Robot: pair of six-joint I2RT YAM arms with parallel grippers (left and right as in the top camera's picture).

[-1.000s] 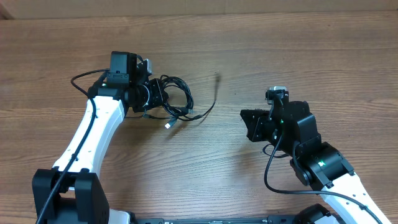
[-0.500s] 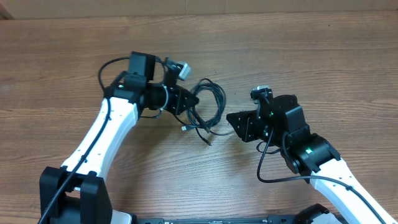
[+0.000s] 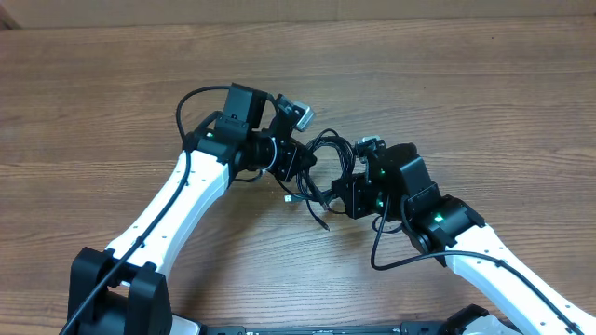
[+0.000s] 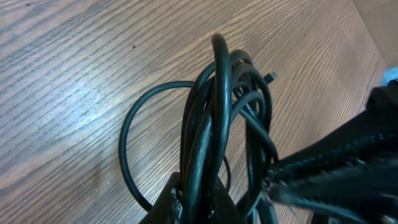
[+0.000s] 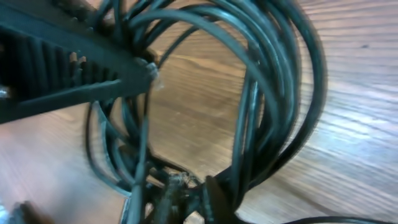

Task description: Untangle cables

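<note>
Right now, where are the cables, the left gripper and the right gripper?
cables [image 4: 214, 112]: left wrist view, middle of the bundled strands.
left gripper [image 3: 300, 167]: overhead view, between its fingertips, at the bundle.
right gripper [image 3: 340, 191]: overhead view, between its fingertips, on the bundle's opposite side.

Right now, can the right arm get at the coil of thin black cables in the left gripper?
Probably yes: the right gripper is shut and empty, just reaching the coil of thin black cables, facing the left gripper, which pinches the same coil. Nothing stands between them.
</note>
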